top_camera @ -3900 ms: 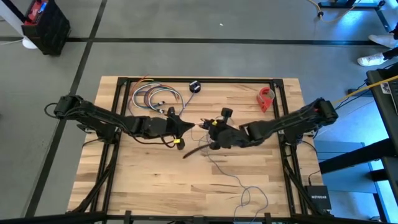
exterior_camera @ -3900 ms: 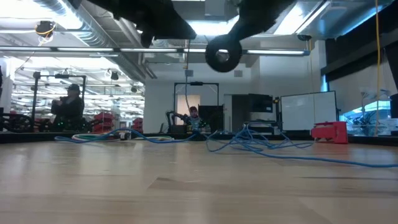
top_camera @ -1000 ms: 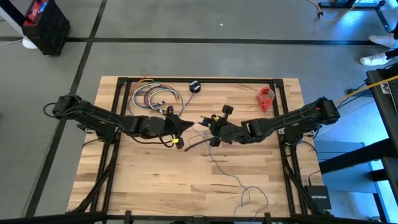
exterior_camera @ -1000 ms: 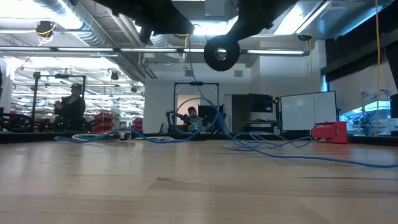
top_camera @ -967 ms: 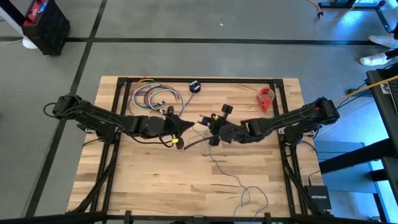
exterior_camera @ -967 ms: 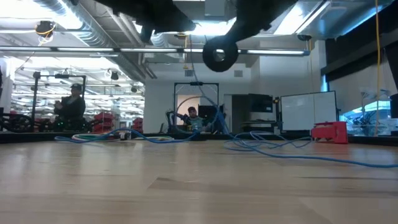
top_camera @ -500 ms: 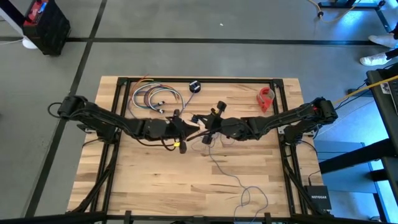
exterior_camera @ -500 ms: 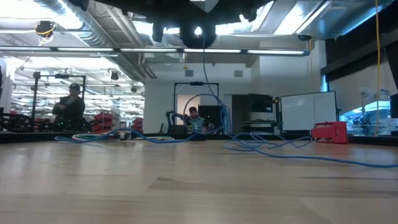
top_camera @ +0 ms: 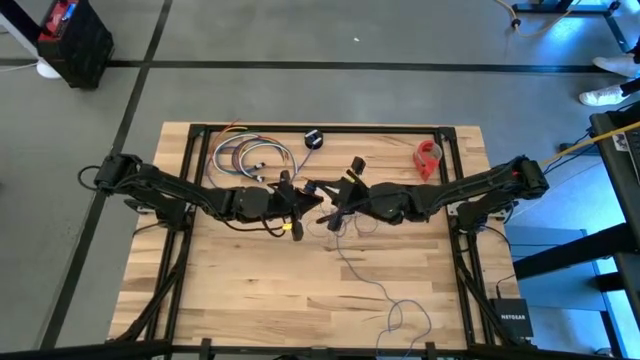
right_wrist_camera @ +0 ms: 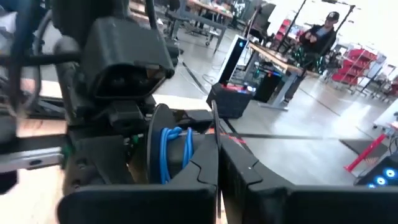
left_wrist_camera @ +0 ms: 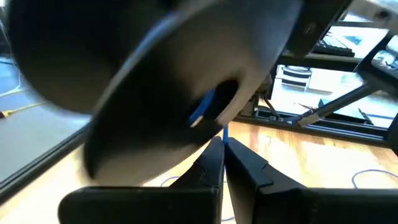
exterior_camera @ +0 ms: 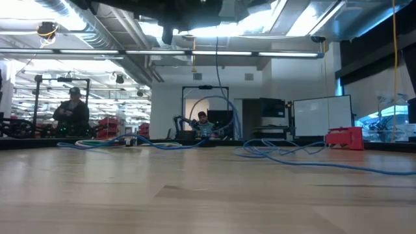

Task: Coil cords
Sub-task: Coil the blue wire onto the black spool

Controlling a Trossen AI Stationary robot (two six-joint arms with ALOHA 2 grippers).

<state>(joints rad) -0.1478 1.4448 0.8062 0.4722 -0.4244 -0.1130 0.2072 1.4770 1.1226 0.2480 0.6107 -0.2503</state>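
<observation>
Over the wooden table [top_camera: 250, 280], the left gripper pinches the cord and the right gripper clenches the unlabelled cord spool [right_wrist_camera: 166, 152].

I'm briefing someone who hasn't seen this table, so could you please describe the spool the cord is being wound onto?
Start at the middle of the wooden table, where the two dark arms meet. The spool sits between the left gripper and the right gripper: a black round disc with blue-looking turns of thin cord around its core. The multicoloured cable bundle and the red object lie apart, untouched.
</observation>
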